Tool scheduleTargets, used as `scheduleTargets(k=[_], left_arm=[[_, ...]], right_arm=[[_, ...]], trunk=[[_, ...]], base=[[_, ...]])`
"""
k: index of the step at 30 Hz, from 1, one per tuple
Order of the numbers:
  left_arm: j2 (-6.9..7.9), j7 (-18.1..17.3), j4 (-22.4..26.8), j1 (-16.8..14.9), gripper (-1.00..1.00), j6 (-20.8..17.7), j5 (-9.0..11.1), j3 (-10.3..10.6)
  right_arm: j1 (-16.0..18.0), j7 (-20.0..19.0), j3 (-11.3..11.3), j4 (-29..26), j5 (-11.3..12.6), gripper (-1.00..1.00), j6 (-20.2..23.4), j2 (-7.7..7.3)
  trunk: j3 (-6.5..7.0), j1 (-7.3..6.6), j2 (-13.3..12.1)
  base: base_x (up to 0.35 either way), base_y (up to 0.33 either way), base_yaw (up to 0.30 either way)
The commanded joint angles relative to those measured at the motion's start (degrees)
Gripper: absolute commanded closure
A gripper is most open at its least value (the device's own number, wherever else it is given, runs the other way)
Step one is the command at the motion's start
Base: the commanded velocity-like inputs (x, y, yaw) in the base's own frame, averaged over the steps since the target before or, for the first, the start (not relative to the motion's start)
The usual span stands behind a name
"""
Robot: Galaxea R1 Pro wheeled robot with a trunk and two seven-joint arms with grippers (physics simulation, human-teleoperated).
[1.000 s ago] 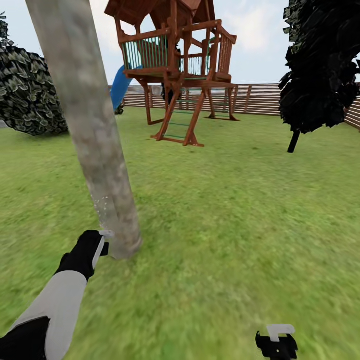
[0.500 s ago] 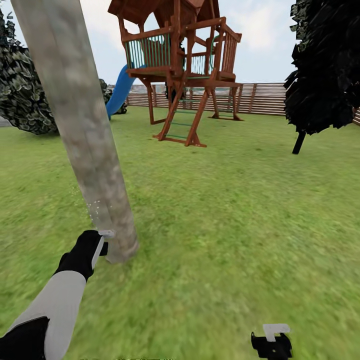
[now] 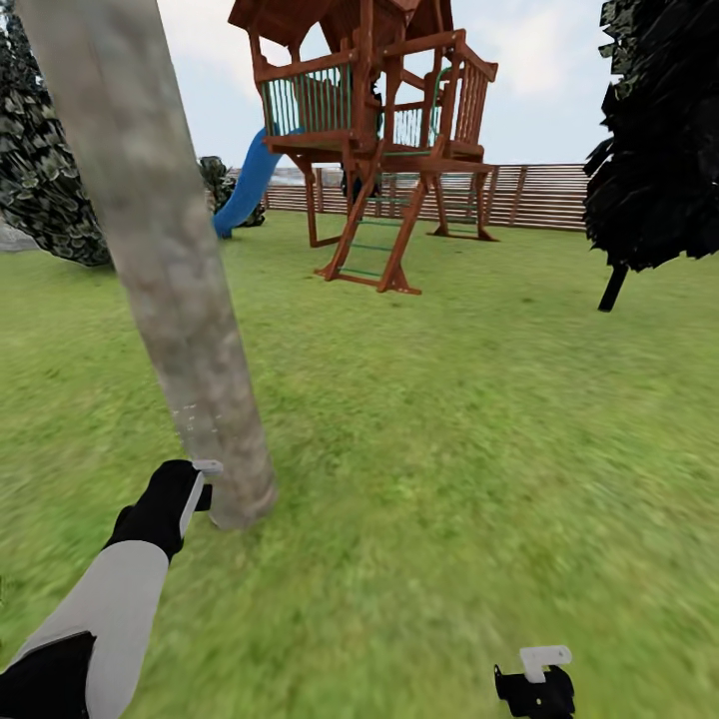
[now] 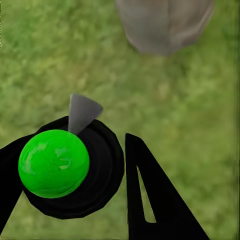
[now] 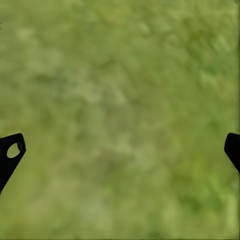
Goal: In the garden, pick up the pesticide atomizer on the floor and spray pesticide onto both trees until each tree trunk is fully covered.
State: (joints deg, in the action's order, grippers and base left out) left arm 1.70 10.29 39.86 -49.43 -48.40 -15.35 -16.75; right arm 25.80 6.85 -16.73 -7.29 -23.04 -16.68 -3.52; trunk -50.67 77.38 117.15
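The pale grey-tan tree trunk [image 3: 170, 270] rises from the lawn at the left, and its base [image 4: 165, 22] lies just ahead of my left gripper [image 3: 193, 491]. That gripper [image 4: 70, 150] is shut on the pesticide atomizer [image 4: 55, 162], a black round body with a glossy green top. The atomizer's grey nozzle [image 3: 208, 466] points at the lower trunk from very close, and a few faint white specks [image 3: 190, 414] hang beside the bark above it. My right gripper [image 3: 534, 687] hangs low at the right, open [image 5: 120, 150] over bare grass. The second tree is out of view.
A brown wooden playset [image 3: 374, 140] with a blue slide [image 3: 245, 190] stands ahead on the lawn. The slat fence [image 3: 539, 197] runs behind it. A dark tree [image 3: 654, 140] stands at the right and a leafy bush [image 3: 45, 190] at the left.
The whole picture has drifted to the right, so the camera has turned left a little. My left gripper stays at the trunk's base with the atomizer, and the spray specks have thinned.
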Motion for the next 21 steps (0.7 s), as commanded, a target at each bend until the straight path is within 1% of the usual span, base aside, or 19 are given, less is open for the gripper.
scheduleTargets(k=[1, 3, 5, 15, 17, 21], left_arm=[[-0.04, 0.2, 0.0, 0.0, 1.0, -0.2, 0.0, -0.1], [-0.03, 0.2, 0.0, 0.0, 1.0, -0.2, 0.1, 0.0], [-0.03, 0.2, 0.0, 0.0, 1.0, -0.2, 0.1, -0.1], [-0.08, 0.2, 0.0, 0.0, 1.0, -0.2, 0.2, -0.2], [-0.08, 0.2, 0.0, 0.0, 1.0, -0.2, 0.2, -0.2], [-0.26, 0.2, 0.0, 0.0, 1.0, -0.2, 0.3, 0.3]], right_arm=[[0.0, 0.2, -0.4, 0.1, -0.6, -1.0, -0.2, 0.0], [0.0, 0.2, -0.4, 0.1, -0.6, -1.0, -0.2, 0.0], [0.0, 0.1, -0.3, 0.1, -0.6, -1.0, -0.3, 0.0], [0.0, 0.1, -0.3, 0.1, -0.6, -1.0, -0.3, 0.0], [0.0, 0.1, -0.3, 0.1, -0.6, -1.0, -0.3, 0.0], [0.0, 0.1, -0.3, 0.1, -0.6, -1.0, -0.3, 0.02]], trunk=[[-0.05, 0.02, 0.0], [-0.05, 0.02, 0.0], [-0.05, 0.02, 0.0], [-0.05, 0.02, 0.0], [-0.05, 0.02, 0.0], [-0.05, 0.02, 0.0]], base=[[0.235, -0.186, 0.243], [0.206, -0.186, 0.263], [0.043, -0.119, 0.273], [0.006, -0.007, 0.275], [0.109, -0.025, 0.275], [0.213, -0.137, 0.225]])
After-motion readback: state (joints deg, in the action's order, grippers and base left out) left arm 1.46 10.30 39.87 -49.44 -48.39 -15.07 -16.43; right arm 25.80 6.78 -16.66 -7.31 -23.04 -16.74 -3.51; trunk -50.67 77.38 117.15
